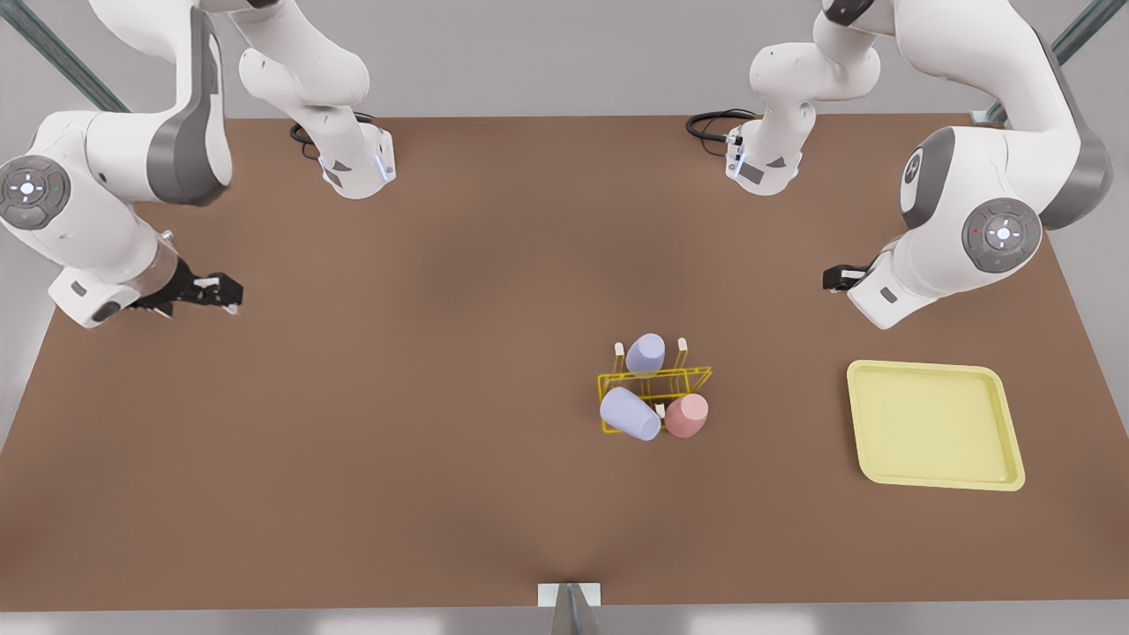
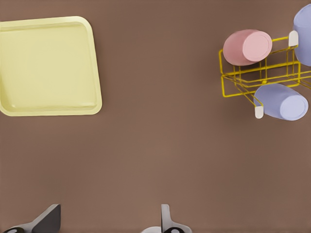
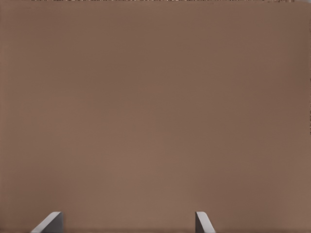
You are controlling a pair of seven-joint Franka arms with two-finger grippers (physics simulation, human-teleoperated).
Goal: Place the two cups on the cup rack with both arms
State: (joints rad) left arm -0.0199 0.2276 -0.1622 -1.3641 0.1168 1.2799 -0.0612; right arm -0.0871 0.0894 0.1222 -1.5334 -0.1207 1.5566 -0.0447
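The yellow wire cup rack (image 1: 654,383) stands right of the table's middle, with three cups tilted on its white-tipped pegs. A lavender cup (image 1: 646,353) is on the far side, another lavender cup (image 1: 630,413) on the near left, and the salmon pink cup (image 1: 686,414) on the near right. The left wrist view shows the rack (image 2: 245,77), the pink cup (image 2: 247,47) and both lavender cups (image 2: 282,101) (image 2: 303,34). My left gripper (image 1: 838,278) (image 2: 108,223) waits open at the front view's right. At the front view's left, my right gripper (image 1: 216,291) (image 3: 126,223) hangs open over bare table.
A pale yellow flat tray (image 1: 935,423) (image 2: 46,68) lies right of the rack, near the left arm. Both arm bases (image 1: 357,163) (image 1: 766,163) stand at the table's far edge. A small white bracket (image 1: 569,595) sits at the near edge.
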